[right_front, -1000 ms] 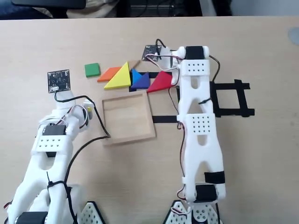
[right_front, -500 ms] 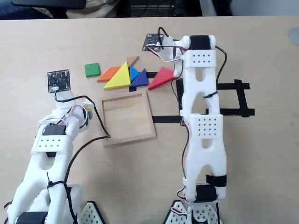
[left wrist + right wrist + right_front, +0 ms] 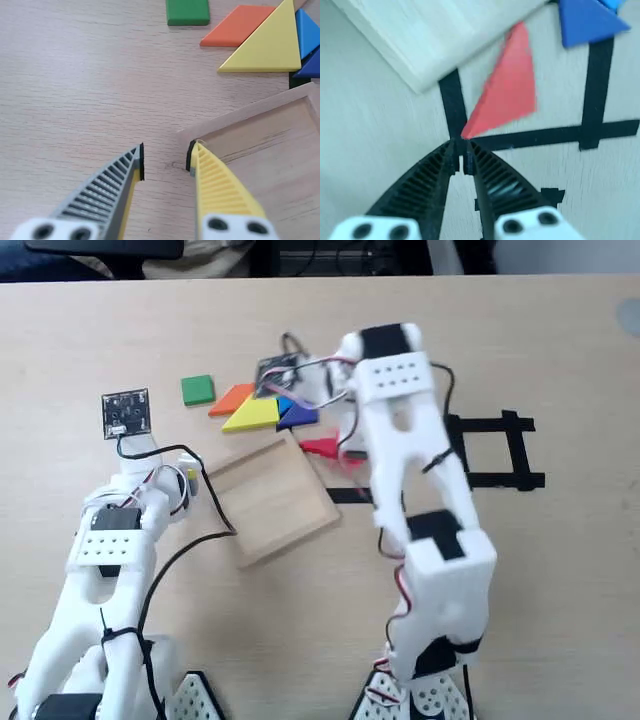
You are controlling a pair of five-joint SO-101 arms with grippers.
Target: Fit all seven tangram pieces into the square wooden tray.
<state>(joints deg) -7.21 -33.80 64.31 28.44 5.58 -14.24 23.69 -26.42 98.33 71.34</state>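
Jaws nearly closed, right gripper (image 3: 462,151) meets a corner of the red triangle (image 3: 512,95) just beside the tray (image 3: 420,30) and should lift it over the rim; left gripper (image 3: 166,159) sits open at the tray's corner.

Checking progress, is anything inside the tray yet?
No pieces: the tray shows a bare wood floor in the high view. In the left wrist view, a finger of the left gripper covers one corner of it.

Left gripper (image 3: 165,161) hangs low with jaws apart; right gripper (image 3: 462,152), its arm (image 3: 415,440) stretched forward, looks closed.
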